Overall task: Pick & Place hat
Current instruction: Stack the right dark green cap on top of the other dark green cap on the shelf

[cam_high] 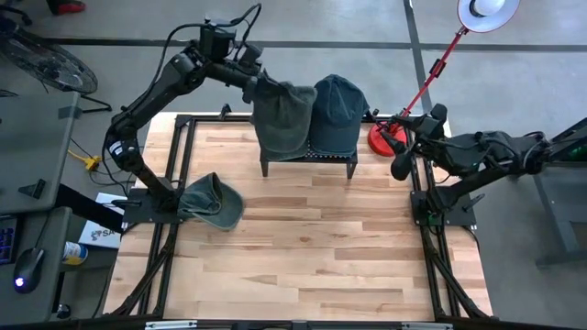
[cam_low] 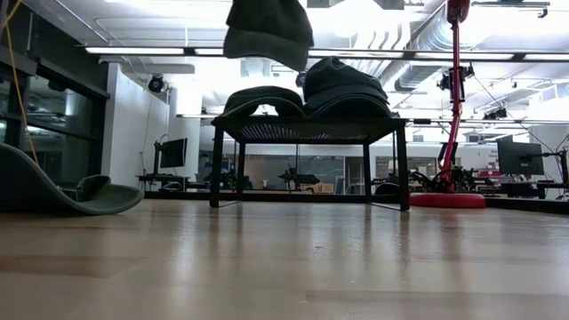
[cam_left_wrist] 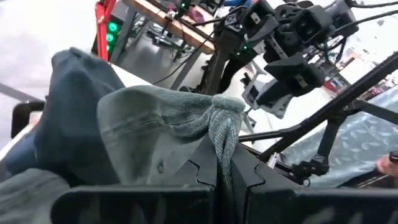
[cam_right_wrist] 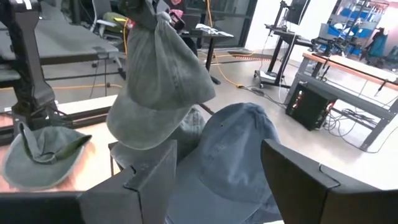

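Note:
My left gripper point(cam_high: 257, 87) is over the far side of the table, shut on a grey-green hat point(cam_high: 282, 117) that hangs above the black rack point(cam_high: 307, 158). In the low view this hat point(cam_low: 267, 31) hangs clear over the rack point(cam_low: 307, 129), on which a dark hat point(cam_low: 262, 100) and a blue-grey hat point(cam_low: 342, 84) rest. A third green hat point(cam_high: 211, 200) lies on the table's left side. My right gripper point(cam_right_wrist: 217, 186) waits open at the table's right edge, beside the rack. My left gripper pinches a bunched fold of the hat's cloth point(cam_left_wrist: 225, 127) between its two shut fingers, at the hat's upper end. The hat point(cam_left_wrist: 155, 137) hangs below the fingers, lifted clear of the rack and of the hats on it.
A red lamp base point(cam_high: 385, 137) with a slanting red pole stands by the rack's right end, close to my right gripper point(cam_high: 399, 154). Bare wooden tabletop point(cam_high: 312, 247) stretches in front of the rack. Black frame rails run along the table's left and right edges.

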`<state>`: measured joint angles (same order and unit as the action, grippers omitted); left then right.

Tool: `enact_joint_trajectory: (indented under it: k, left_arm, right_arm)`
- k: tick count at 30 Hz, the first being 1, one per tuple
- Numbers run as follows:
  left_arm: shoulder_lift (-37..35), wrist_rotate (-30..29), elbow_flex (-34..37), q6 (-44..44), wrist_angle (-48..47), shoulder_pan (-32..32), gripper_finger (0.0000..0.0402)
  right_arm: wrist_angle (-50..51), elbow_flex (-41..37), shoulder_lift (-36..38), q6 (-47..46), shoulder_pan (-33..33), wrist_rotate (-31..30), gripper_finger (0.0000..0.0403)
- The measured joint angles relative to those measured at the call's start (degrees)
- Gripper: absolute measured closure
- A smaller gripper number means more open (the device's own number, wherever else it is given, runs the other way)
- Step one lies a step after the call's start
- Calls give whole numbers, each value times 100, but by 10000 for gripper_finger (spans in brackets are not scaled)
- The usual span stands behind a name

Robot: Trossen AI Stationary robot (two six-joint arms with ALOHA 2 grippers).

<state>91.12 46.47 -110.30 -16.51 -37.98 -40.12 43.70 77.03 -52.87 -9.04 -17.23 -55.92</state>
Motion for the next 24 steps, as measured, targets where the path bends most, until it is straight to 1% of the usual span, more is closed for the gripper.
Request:
enact_joint_trajectory:
  k: [2,5,14,17,19,22,24]
  left_arm:
    - [-5,-38,140,-29,54,0,402]
    - [9,-247,310,-129,95,0,402]
    - [6,-538,349,-148,55,0,402]
    - [6,-525,349,-186,109,0,402]
    - [-60,-416,355,-354,193,-2,402]
    - [-257,-311,356,-714,570,3,401]
    - [-373,-320,344,-910,783,118,402]
  right_arm:
    - [15,0,-39,2,0,-19,175]
    - [55,0,-107,2,0,-56,175]
    - [81,0,-194,0,0,-51,175]
    - [81,0,-194,2,0,-54,175]
    - [81,0,-194,0,0,-52,175]
    - [83,0,-194,2,0,-52,175]
    - [90,2,-194,2,0,-45,175]
